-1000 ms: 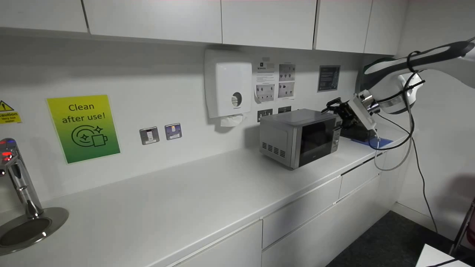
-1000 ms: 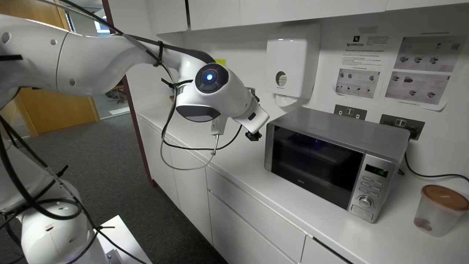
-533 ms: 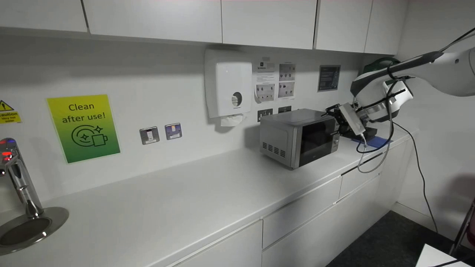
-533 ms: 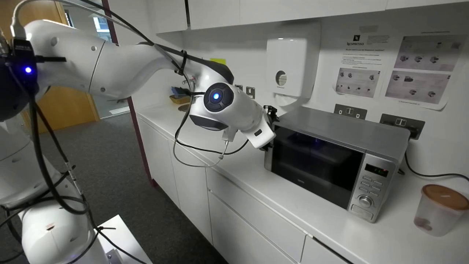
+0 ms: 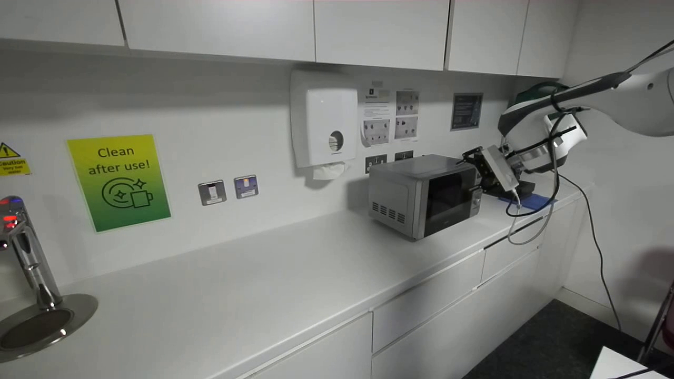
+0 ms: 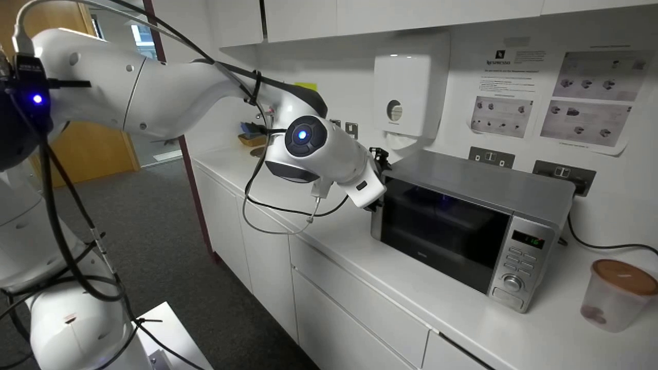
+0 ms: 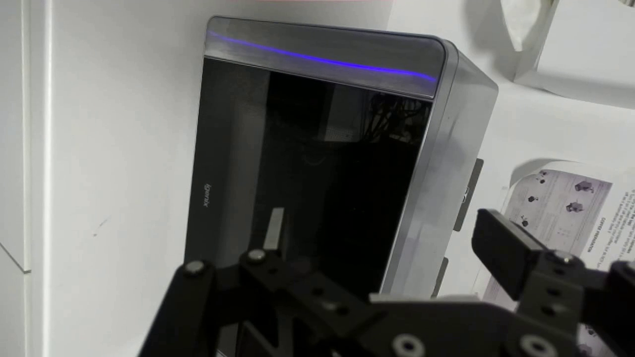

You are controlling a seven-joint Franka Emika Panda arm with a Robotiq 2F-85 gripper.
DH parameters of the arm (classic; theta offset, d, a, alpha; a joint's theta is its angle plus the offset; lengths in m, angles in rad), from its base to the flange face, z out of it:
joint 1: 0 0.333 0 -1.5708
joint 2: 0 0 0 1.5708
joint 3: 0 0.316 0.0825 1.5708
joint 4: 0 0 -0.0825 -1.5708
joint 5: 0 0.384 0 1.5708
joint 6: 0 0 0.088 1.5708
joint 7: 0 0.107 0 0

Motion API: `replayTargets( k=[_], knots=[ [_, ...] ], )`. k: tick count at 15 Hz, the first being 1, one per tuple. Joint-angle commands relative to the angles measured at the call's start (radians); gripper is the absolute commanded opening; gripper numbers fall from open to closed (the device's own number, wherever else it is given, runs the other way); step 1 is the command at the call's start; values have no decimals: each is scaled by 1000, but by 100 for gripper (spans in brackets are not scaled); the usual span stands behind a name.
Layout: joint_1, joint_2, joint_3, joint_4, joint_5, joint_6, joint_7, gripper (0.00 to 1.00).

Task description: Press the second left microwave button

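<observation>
Well, at the far left a yellow sticker (image 5: 14, 166) read "Caution Very hot water", and to its right a yellow-and-green sign (image 5: 121, 181) said "Clean after use!" over a drawn plate and mug. Farther right a poster (image 6: 509, 87) bore the name Nespresso, and below it on the white counter (image 5: 253, 295) sat the microwave (image 6: 462, 231), with "igenix" lettered small on its door glass (image 7: 317, 178); above its buttons (image 6: 512, 258) a display (image 6: 528, 239) glowed green, its last digits looking like 16. A dark notice (image 5: 466, 111) farther right still was too small for me to read. Otherwise, from the left, I saw a chrome tap (image 5: 37, 263), a pair of wall switches (image 5: 211, 192), a white dispenser (image 5: 324, 126) with paper (image 5: 329, 171) hanging out, then, right of the microwave, a tub (image 6: 611, 311) with an orange-brown lid (image 6: 624, 275), and a blue mat (image 5: 534, 201) towards the corner. The arm (image 6: 185, 97), loose cables (image 6: 47, 198) dangling from it, stood in front of the microwave and in an exterior view covered part of its left edge. The gripper (image 5: 467, 173) was before the door with fingers (image 7: 503, 250) spread wide: in the wrist view one overlapped the dark glass, the other lay past the top edge with wall (image 7: 526, 129) and poster behind it. Whether either touched the microwave I could not tell.
</observation>
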Motion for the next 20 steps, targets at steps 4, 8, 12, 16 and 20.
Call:
replayTargets(
  k=[4, 8, 12, 16, 20],
  knots=[
    [0, 0, 0, 0, 0, 0, 0, 100],
    [0, 0, 0, 0, 0, 0, 0, 100],
    [31, 6, -45, 64, 221, 27, -231, 100],
    [30, -22, -97, 126, 462, -16, -540, 100],
    [-11, -3, -153, 185, 697, -130, -840, 100]
  ],
)
